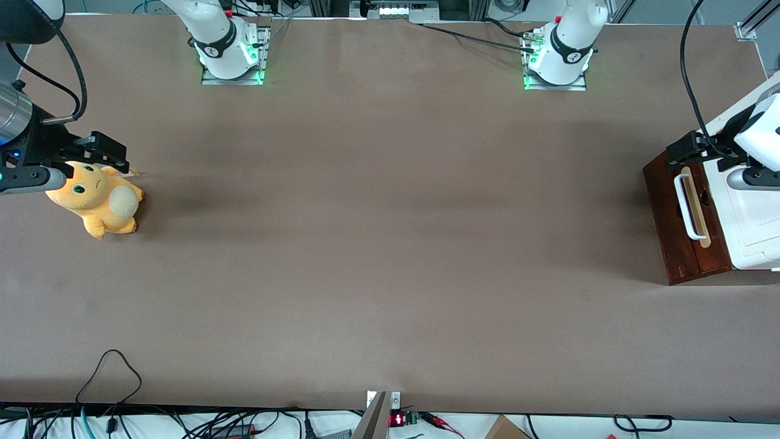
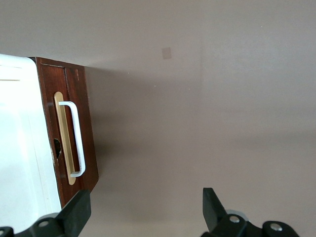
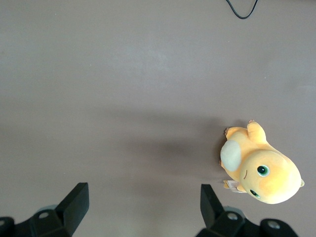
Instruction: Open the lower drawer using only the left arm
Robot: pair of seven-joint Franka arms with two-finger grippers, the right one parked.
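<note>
Left wrist view, claw [image 2: 143, 212] spread above lower drawer [image 2: 69, 133]

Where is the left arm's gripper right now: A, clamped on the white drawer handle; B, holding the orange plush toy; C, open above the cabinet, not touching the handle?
C: the gripper is open, with the white handle of the lower drawer untouched.

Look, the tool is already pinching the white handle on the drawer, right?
Not quite. The left wrist view shows the tool open and apart from the white handle of the lower drawer, with nothing between its fingers.
</note>
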